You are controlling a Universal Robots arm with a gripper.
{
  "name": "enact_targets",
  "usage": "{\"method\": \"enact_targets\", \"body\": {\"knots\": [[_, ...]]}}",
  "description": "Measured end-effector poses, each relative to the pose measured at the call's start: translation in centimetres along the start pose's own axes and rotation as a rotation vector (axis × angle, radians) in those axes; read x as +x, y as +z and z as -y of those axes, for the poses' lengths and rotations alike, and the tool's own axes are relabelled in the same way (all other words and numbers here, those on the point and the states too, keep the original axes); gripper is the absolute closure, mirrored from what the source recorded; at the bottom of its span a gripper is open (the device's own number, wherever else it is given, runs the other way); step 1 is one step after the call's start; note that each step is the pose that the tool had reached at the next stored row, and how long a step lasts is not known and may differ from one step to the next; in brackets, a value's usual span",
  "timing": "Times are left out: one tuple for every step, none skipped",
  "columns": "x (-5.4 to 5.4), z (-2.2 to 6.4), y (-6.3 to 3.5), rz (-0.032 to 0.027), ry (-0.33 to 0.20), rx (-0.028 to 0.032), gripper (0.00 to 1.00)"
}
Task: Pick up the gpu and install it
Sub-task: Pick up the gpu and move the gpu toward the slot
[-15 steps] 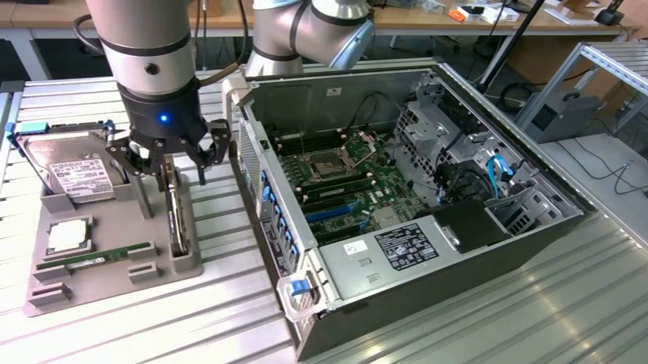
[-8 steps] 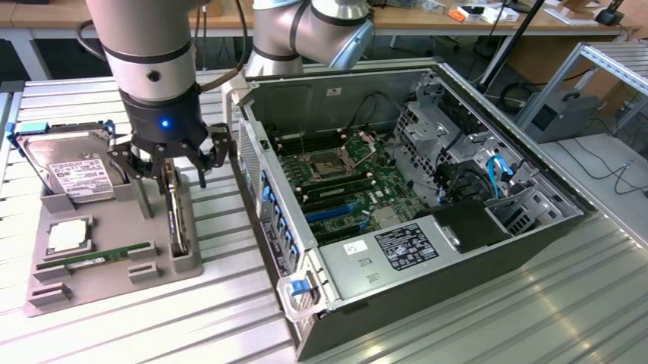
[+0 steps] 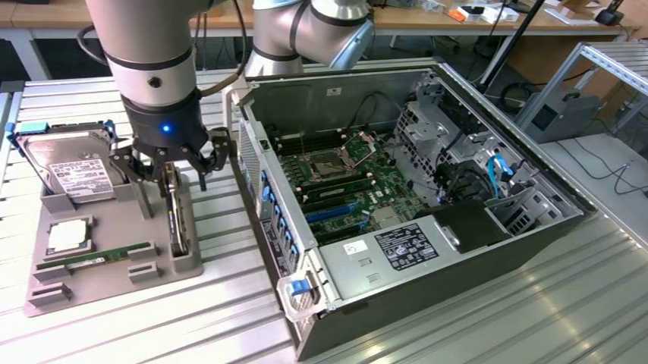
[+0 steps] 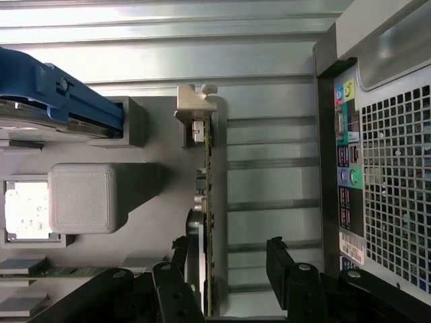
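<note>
One gpu (image 3: 180, 224) stands on its edge in a slot of the grey holder (image 3: 111, 284), at that holder's right side in the exterior view, just left of the open computer case (image 3: 426, 296). It is seen edge-on, so its flat faces are hard to make out. In that view its far end is hidden behind the hand (image 3: 182, 180).

In the wrist view the gpu (image 4: 209, 202) appears as a thin strip with its silver bracket at the far end, and its near end is cut off under the hand (image 4: 232, 259). That hand is spread wide and grips nothing. It hangs right over the card with a finger on each side. One finger (image 4: 277, 259) stands well clear of the card. The other sits close against it, and whether they touch cannot be told.

One hard drive (image 3: 71, 167) stands at the holder's far left; in the wrist view it is cut off, showing little but its blue end (image 4: 60, 101). One green memory stick (image 3: 96, 260) lies near the front. One silver square chip (image 3: 66, 236) lies between them, cut off in the wrist view (image 4: 27, 208).

One case is in view, its side open onto the board inside; the wrist view has a cropped stretch of its perforated back panel (image 4: 397, 168). Holder and case both rest on the ribbed metal counter (image 3: 506, 318).
</note>
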State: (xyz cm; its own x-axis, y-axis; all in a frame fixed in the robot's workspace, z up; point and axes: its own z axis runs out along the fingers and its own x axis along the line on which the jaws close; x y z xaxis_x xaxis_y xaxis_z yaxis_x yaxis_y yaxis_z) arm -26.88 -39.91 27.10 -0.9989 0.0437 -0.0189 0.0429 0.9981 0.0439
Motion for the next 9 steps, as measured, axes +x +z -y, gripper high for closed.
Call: {"method": "enact_targets", "body": {"knots": [[0.00, 0.00, 0.10, 0.0001, 0.000, -0.0001, 0.43], [0.00, 0.01, 0.22, 0.0001, 0.000, 0.0000, 0.43], [0.01, 0.01, 0.28, 0.0001, 0.000, 0.0000, 0.43], [0.01, 0.02, 0.37, 0.0001, 0.000, 0.0000, 0.43], [0.01, 0.02, 0.50, 0.0001, 0.000, 0.0000, 0.43], [0.01, 0.03, 0.62, 0.0000, 0.000, 0.0000, 0.43], [0.01, 0.03, 0.73, 0.0000, 0.000, 0.0000, 0.43], [0.02, 0.04, 0.83, 0.0000, 0.000, 0.0000, 0.43], [0.02, 0.04, 0.90, 0.0000, 0.000, 0.0000, 0.43]]}}
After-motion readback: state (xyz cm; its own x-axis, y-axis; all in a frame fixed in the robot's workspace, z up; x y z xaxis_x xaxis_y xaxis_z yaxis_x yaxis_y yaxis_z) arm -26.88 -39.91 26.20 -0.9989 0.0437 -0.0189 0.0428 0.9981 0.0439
